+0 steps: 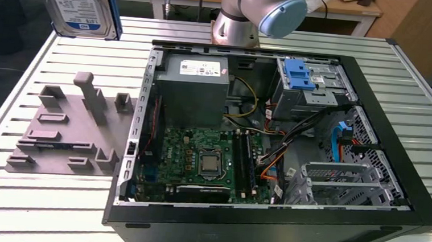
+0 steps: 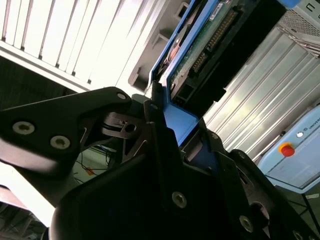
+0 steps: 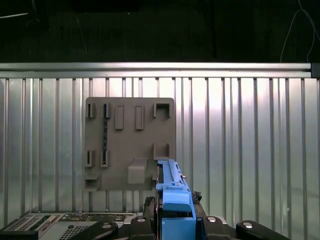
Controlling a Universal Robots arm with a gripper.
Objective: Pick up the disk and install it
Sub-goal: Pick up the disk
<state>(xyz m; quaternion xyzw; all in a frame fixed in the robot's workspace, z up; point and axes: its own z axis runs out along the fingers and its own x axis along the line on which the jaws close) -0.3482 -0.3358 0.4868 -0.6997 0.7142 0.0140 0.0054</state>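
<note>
At the exterior view's far left, high above the slatted metal table, one disk hangs on edge in the air. Its white-and-blue label faces the camera, and it is well apart from the single open computer case. In the second wrist view the gripper is pinched together on the disk's blue bracket. A black finger presses each side, with no gap wider than the bracket itself. In the first wrist view the disk shows edge-on in the gripper, over the table beside the one grey fixture plate. That plate lies on the table just left of the case. Inside the case sit one grey power-supply box, one metal drive cage with a blue latch, and one green motherboard. The one robot arm rises at the table's far edge.
</note>
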